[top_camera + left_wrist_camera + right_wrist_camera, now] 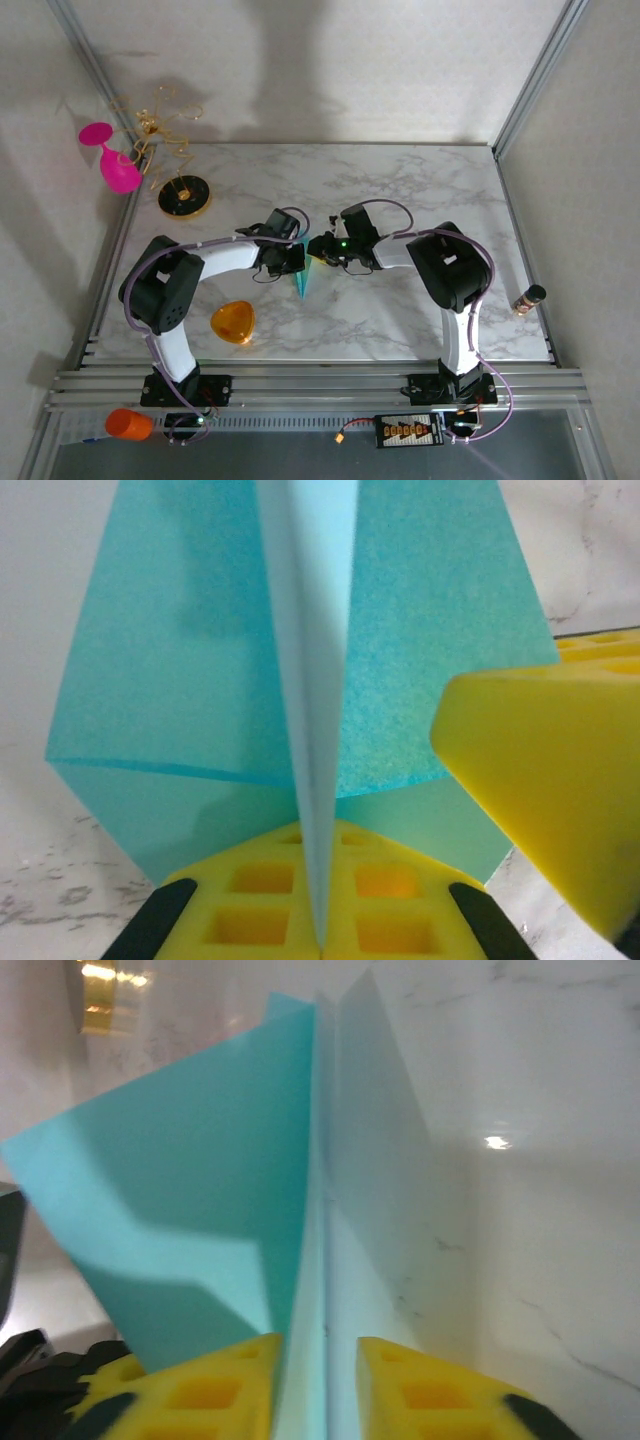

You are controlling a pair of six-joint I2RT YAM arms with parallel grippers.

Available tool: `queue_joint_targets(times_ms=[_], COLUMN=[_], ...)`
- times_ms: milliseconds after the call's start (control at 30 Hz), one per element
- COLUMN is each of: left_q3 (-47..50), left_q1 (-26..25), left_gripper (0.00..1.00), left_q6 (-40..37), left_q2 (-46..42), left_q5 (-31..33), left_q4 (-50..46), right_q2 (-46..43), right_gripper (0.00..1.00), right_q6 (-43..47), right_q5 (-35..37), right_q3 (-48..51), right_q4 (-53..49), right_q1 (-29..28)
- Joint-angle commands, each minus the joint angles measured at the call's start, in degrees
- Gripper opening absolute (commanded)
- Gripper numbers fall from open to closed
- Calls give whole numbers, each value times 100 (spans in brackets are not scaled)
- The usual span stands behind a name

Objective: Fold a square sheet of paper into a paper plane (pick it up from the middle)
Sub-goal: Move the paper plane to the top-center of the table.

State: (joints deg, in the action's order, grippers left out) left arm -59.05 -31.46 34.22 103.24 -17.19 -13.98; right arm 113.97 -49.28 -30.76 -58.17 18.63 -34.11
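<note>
Arms elbow-out — left tool and right tool at paper plane

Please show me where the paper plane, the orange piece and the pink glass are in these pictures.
plane [430, 630]: left wrist view, on the right-hand flap beside the centre crease.
orange piece [233, 322]: top view, on its middle.
pink glass [120, 175]: top view, on its bowl.

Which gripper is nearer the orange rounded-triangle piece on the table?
Left. The left gripper sits up and to the right of the orange piece, shut on the paper plane. The right gripper is farther right, on the plane's other side.
</note>
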Motion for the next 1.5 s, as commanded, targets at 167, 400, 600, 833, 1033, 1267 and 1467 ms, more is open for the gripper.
queue_joint_targets(times_ms=[167,400,600,833,1033,1267,1467], left_q3=[-1108,-2519,-3632,-4009,-3981,-3900,-3857], left_q1=[-38,-44,-44,-43,-44,-44,-68], left_gripper=[3,3,4,9,13,19,19], left_q6=[-580,-858,-1011,-969,-865,-801,-775], left_q2=[215,1140,1915,2268,2375,2445,2526], left_q5=[981,1801,2238,2260,2049,2120,2123], left_q4=[-1172,-2083,-2644,-2824,-2733,-2689,-2675], right_q2=[-1584,-2619,-3118,-3116,-3014,-2970,-2882], right_gripper=[53,69,73,74,73,73,73], right_q6=[676,744,668,704,611,577,559], right_q5=[2240,3486,3550,3457,3315,3237,3183], right_q3=[405,1181,1543,1499,1467,1434,1364], right_q4=[-924,-1042,-915,-971,-932,-973,-1035], right_q1=[449,802,983,1066,1072,1072,1080])
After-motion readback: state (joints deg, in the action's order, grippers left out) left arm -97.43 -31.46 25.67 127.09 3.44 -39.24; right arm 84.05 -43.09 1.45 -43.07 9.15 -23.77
